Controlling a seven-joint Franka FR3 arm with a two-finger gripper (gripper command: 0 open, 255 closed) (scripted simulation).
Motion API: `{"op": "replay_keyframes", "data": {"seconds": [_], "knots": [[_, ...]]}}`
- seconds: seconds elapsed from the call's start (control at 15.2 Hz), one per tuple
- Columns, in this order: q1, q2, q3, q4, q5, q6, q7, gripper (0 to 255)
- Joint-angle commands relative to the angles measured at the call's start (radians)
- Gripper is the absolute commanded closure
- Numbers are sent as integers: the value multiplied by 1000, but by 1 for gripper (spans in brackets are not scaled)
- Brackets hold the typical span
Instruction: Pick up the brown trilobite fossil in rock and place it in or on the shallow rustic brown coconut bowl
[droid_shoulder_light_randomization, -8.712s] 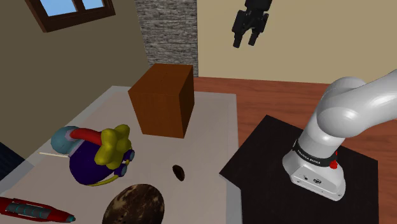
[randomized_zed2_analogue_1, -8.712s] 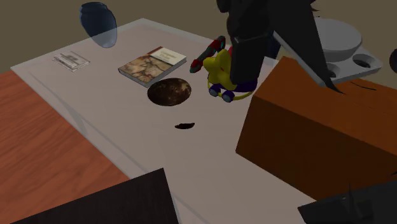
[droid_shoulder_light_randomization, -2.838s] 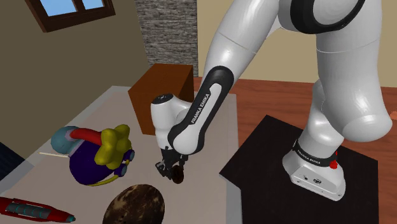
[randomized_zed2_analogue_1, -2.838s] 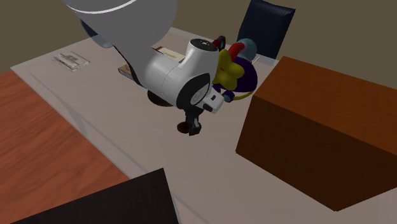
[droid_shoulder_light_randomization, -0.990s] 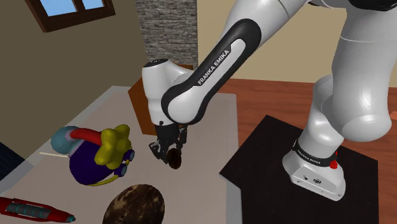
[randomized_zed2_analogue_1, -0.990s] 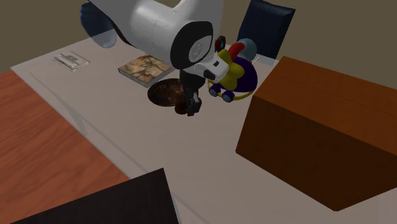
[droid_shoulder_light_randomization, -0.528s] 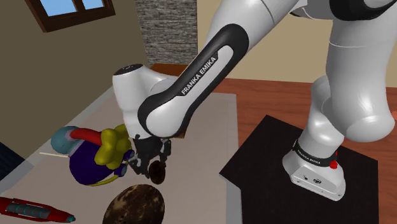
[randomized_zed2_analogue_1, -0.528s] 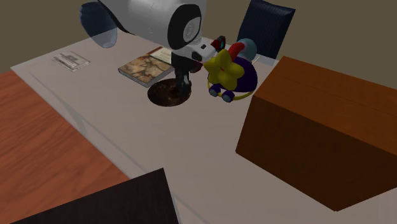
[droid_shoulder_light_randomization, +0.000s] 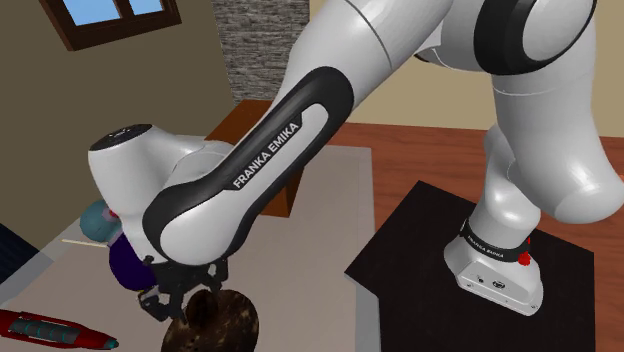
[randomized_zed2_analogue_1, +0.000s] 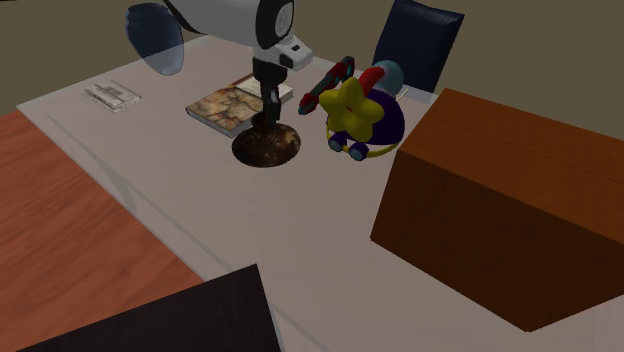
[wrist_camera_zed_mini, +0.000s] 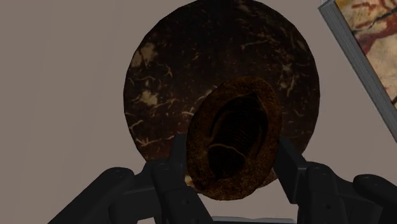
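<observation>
Part of the bowl (droid_shoulder_light_randomization: 225, 318) is hidden by the gripper (droid_shoulder_light_randomization: 185, 298) in the shoulder view. The arm (droid_shoulder_light_randomization: 250, 170) is bent low, hand pointed down. The fossil (wrist_camera_zed_mini: 234, 137) is held tight between the fingers, over the bowl. Its long side is pointed away from the hand and leaned a little toward the cut-off book (wrist_camera_zed_mini: 362, 44).

The claw (wrist_camera_zed_mini: 232, 162) is black. The fossil (wrist_camera_zed_mini: 234, 130) between its fingers is mid-brown with darker curved ridges. The bowl (wrist_camera_zed_mini: 165, 76) beyond it is blackish brown, flecked with pale streaks. Beside the claw, the book (wrist_camera_zed_mini: 372, 44) is mottled tan and rust; the worktop (wrist_camera_zed_mini: 57, 76) is greyish beige.
</observation>
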Motion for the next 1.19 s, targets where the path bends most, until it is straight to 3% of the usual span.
{"op": "replay_keyframes", "data": {"seconds": [0.0,0.86,1.12], "knots": [[14,26,-1,28,-7,-1,15,255],[26,140,-16,13,-24,128,10,255],[26,140,-16,13,-24,128,10,255]]}}
